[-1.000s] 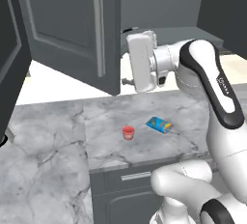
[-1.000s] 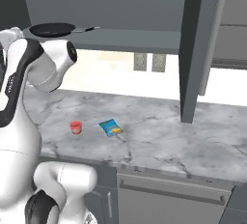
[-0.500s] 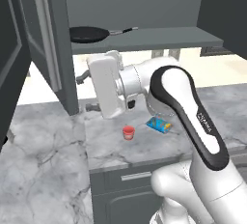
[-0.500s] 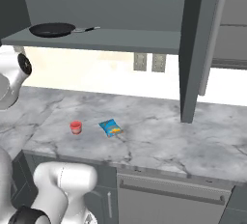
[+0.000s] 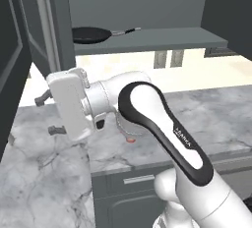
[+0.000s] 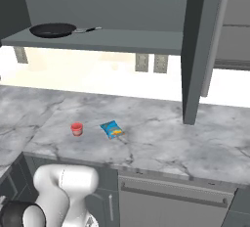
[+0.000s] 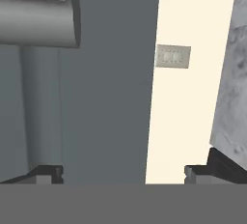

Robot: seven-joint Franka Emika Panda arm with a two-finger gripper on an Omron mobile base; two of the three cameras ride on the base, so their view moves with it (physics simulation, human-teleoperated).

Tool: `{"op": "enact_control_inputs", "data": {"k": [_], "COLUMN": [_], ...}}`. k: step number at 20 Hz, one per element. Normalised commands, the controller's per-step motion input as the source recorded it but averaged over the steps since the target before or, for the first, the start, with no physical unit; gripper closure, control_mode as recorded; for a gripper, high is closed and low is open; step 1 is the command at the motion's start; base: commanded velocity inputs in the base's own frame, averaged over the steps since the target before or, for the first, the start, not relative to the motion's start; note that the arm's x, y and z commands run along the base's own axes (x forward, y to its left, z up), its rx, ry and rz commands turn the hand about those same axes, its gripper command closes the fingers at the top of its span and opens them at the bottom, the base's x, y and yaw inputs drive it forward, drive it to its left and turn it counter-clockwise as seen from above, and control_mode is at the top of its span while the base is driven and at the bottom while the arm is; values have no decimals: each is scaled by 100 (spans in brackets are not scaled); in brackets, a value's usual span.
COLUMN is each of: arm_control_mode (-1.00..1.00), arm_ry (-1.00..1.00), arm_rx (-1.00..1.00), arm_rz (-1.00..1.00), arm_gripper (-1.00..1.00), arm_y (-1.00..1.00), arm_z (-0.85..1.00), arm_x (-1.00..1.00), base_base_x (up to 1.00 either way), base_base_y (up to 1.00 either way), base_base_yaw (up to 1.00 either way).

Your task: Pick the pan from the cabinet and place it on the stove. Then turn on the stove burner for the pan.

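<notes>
The black pan [image 5: 91,35] [image 6: 52,29] lies on the shelf of the open cabinet [image 5: 147,40] [image 6: 122,40], its slim handle pointing right. My gripper [image 5: 48,115] [image 7: 121,172] hangs below and left of the shelf, over the counter, and points left at the cabinet's left door [image 5: 42,35] [image 7: 106,83]. Its fingers [image 7: 46,172] stand wide open with nothing between them. That door's silver bar handle [image 7: 41,97] runs close in front of the hand. The stove is out of view.
A small red cup [image 6: 76,128] [image 5: 130,140] and a blue packet [image 6: 112,129] lie on the marble counter [image 6: 161,143] [image 5: 44,173]. The right cabinet door [image 6: 197,50] juts out over the counter. A wall outlet [image 7: 172,56] sits on the cream backsplash.
The left cabinet door has swung wider open, uncovering the pan in the left base view. My arm has swung left and lower, leaving the right base view. The gripper stays open.
</notes>
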Motion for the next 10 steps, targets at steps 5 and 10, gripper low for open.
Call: {"op": "enact_control_inputs", "data": {"k": [5,10], "arm_control_mode": [-100,-100], "arm_ry": [-17,-34], "arm_rx": [0,1], "arm_rz": [3,0], "arm_gripper": [-100,-100], "arm_y": [-37,-68], "arm_z": [0,0], "arm_x": [-42,-100], "base_base_x": [0,0], "base_base_y": [0,0], "base_base_yaw": [0,0]}}
